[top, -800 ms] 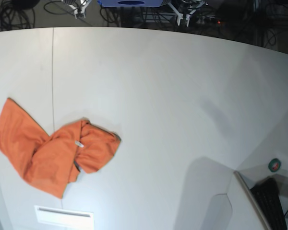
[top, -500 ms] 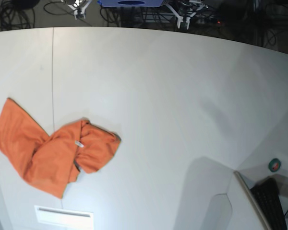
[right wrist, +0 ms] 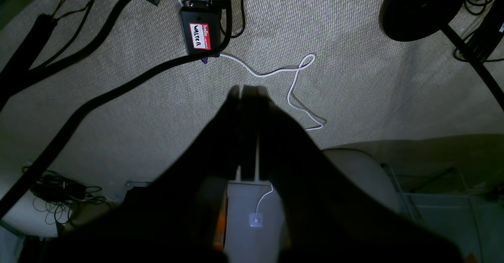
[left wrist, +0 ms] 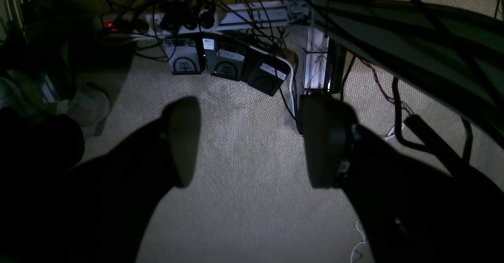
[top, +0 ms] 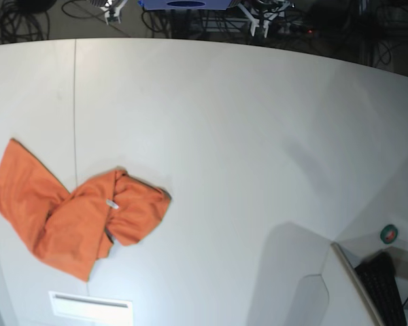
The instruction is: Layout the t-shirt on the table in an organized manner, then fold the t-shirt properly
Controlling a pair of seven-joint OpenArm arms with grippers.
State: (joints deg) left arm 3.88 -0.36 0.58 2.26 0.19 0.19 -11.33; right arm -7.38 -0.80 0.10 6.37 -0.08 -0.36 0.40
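Both tools are off the desk and over the carpet — the left tool stands spread with nothing between its pads, and the right tool is pressed together, also empty. Meanwhile the t-shirt lies bunched and twisted near the desk's seam line, its white neck tag showing at the middle of the heap. To lay it out well, I judge each tool should come in at an outer edge of the cloth, away from the tag — pinching one layer only, then drawing apart.
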